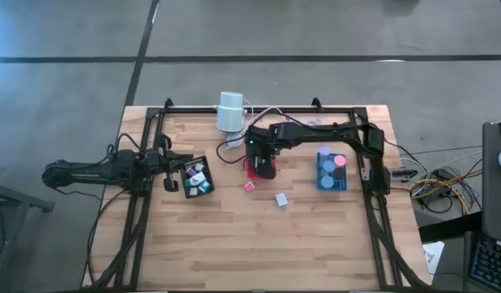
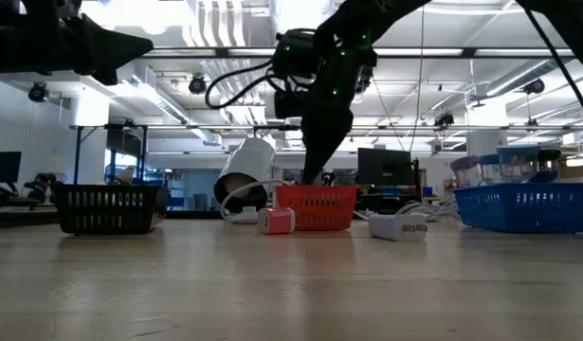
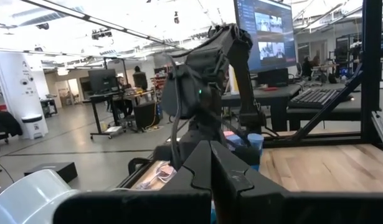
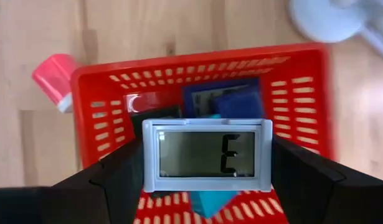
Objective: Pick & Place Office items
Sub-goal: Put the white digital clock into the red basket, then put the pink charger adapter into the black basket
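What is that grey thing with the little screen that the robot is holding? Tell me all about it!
The grey gadget is a small flat rectangle that looks like plastic, with a pale grey frame around a greenish screen showing one dark letter E. The right hand grips it by its two short sides between dark fingers, screen facing the wrist camera. It hangs just above the red basket, which already holds dark blue and teal pieces. Nothing else seems to touch it.

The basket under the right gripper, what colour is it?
Red. The basket shows best in the right wrist view, beneath the right gripper.
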### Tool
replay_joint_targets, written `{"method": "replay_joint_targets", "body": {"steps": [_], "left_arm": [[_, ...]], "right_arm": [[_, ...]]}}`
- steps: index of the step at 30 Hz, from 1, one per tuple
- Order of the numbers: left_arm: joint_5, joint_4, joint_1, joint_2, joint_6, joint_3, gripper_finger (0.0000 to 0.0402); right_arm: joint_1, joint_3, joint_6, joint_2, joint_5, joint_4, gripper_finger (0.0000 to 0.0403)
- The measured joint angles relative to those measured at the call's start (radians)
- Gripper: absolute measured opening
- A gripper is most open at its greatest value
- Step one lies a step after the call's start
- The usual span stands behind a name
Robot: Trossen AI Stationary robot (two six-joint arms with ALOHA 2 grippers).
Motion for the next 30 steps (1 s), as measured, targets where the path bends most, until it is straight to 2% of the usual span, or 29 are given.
{"method": "replay_joint_targets", "body": {"steps": [3,8,11,22,26,30], "left_arm": [[0.001,-0.004,0.0,0.0,0.0,0.0,0.0],[0.0,-0.006,0.0,0.0,0.0,0.0,0.0],[0.0,-0.006,0.0,0.0,0.0,0.0,0.0],[0.0,-0.007,0.0,0.0,0.0,0.0,0.0],[-0.001,-0.018,0.0,0.0,0.0,0.0,0.0],[-0.001,-0.036,0.0,0.0,0.0,0.0,0.0]], "right_arm": [[-0.004,0.0,0.002,0.013,-0.029,-0.006,0.0286],[-0.007,-0.001,0.027,0.015,-0.032,-0.017,0.0344],[-0.007,-0.001,0.029,0.001,-0.033,-0.019,0.0361],[-0.004,-0.001,0.052,-0.101,-0.034,-0.013,0.0367],[0.014,-0.025,0.081,-0.203,-0.053,0.055,0.0363],[0.049,-0.108,0.059,-0.34,-0.101,0.206,0.0328]]}}
